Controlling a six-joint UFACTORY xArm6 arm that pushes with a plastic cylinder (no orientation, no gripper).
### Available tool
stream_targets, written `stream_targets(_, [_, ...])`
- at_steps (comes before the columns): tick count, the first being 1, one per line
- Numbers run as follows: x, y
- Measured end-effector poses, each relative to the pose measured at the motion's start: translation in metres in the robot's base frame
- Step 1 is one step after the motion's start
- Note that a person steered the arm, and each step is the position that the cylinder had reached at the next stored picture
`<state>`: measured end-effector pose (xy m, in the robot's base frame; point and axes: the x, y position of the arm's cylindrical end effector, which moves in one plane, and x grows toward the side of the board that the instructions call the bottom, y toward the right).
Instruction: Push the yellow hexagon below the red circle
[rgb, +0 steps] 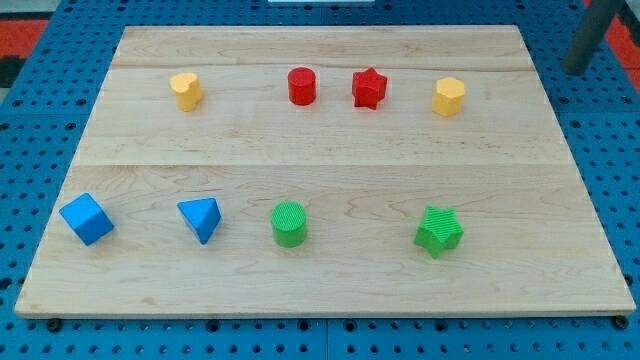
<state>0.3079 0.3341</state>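
Observation:
The yellow hexagon (449, 97) stands near the board's top right. The red circle (302, 86) stands at the top middle, with a red star (369, 88) between the two. My tip (577, 69) is at the view's top right, just off the board's right edge, above and to the right of the yellow hexagon and well apart from it. It touches no block.
A second yellow block, heart-like (186, 90), is at the top left. Along the bottom row stand a blue cube (86, 219), a blue triangle (201, 218), a green circle (289, 223) and a green star (439, 231). The wooden board (330, 150) lies on a blue pegboard.

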Motion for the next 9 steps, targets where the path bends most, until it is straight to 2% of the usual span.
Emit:
stream_targets(3, [-0.013,-0.061])
stream_targets(4, [-0.011,-0.126])
stream_targets(6, [0.051,-0.174])
stream_targets(8, [0.054,-0.309])
stream_targets(9, [0.079,-0.335])
